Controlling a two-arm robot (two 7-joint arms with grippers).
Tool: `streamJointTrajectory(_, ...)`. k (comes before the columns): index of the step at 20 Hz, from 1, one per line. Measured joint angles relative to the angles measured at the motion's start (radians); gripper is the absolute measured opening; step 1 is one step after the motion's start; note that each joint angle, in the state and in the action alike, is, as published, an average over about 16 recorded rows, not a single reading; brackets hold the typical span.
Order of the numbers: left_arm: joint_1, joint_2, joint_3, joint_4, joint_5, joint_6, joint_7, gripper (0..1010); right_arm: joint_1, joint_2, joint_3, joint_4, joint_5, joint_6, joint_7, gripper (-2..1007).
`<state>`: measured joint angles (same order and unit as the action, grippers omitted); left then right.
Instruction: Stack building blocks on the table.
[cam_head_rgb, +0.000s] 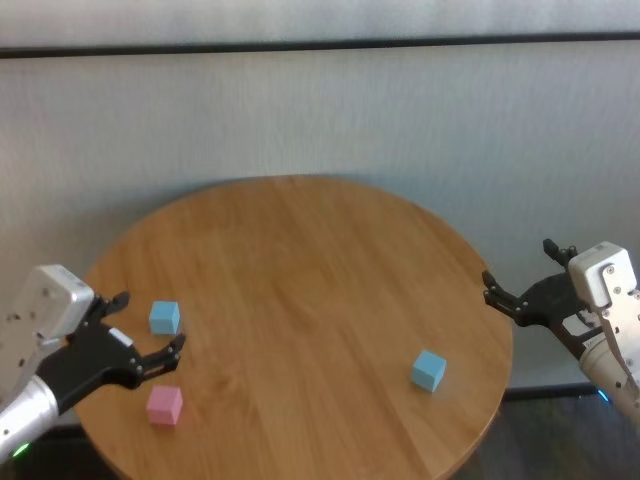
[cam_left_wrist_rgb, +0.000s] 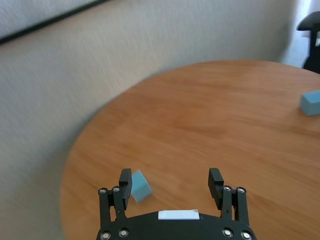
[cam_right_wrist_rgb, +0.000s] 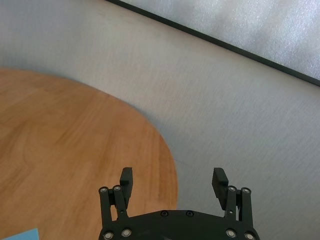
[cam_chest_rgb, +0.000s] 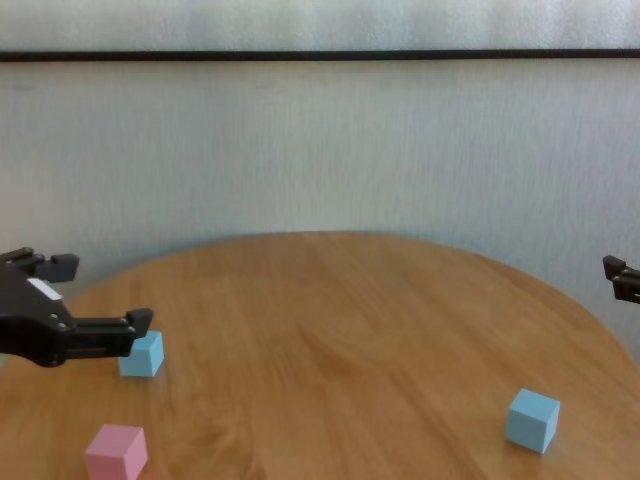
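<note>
While all three cubes sit apart and unstacked on the tabletop (cam_head_rgb: 300, 270), the left hand (cam_head_rgb: 150, 330) hovers low over the tabletop's left part with its fingers spread wide and nothing between them. One blue cube (cam_head_rgb: 164, 317) lies just beside this hand, close by its far finger (cam_chest_rgb: 135, 319); in the left wrist view that cube (cam_left_wrist_rgb: 139, 185) shows right next to one fingertip (cam_left_wrist_rgb: 125, 176), though whether they touch cannot be told. The pink cube (cam_head_rgb: 164, 405) rests just beside the hand on the near side, a little toward the robot from the near finger (cam_head_rgb: 172, 352), apart from the blue cube.

Off past the tabletop's right rim, the right hand (cam_head_rgb: 520, 280) hangs in the air, fingers wide open and holding nothing. In the right wrist view its two fingers (cam_right_wrist_rgb: 126, 179) stand well apart above the rim and the pale wall (cam_right_wrist_rgb: 225, 100) behind. The second blue cube (cam_head_rgb: 428, 369) lies on the tabletop near this hand, inward from the rim and nearer the robot, well apart from the other two cubes. In the chest view it (cam_chest_rgb: 532, 420) sits low on the right, with only the right hand's tip (cam_chest_rgb: 620, 278) showing at the edge
</note>
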<state>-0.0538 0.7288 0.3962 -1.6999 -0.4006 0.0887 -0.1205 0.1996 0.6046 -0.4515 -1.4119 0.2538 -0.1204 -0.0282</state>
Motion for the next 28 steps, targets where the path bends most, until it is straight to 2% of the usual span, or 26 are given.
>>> streamJointTrajectory(3,0.04,0.019,-0.026,-0.071,-0.056,0.093,-0.006,999,0.0,0.0,0.0,0.0,0.0,0.0,0.0,1001)
streamJointTrajectory(6,0.076,0.025,-0.052,-0.131,-0.111,0.188,0.003,999,0.0,0.0,0.0,0.0,0.0,0.0,0.0,1001)
streamJointTrajectory(11,0.123,0.007,-0.088,-0.208,-0.186,0.342,0.046,999,0.0,0.0,0.0,0.0,0.0,0.0,0.0,1001)
streamJointTrajectory(14,0.138,-0.012,-0.094,-0.241,-0.21,0.417,0.069,999,0.0,0.0,0.0,0.0,0.0,0.0,0.0,1001)
streamJointTrajectory(16,0.143,-0.026,-0.092,-0.255,-0.215,0.452,0.081,999,0.0,0.0,0.0,0.0,0.0,0.0,0.0,1001)
streamJointTrajectory(19,0.141,-0.045,-0.081,-0.264,-0.208,0.486,0.098,999,0.0,0.0,0.0,0.0,0.0,0.0,0.0,1001)
streamJointTrajectory(28,0.117,-0.105,-0.044,-0.253,-0.156,0.539,0.144,999,0.0,0.0,0.0,0.0,0.0,0.0,0.0,1001)
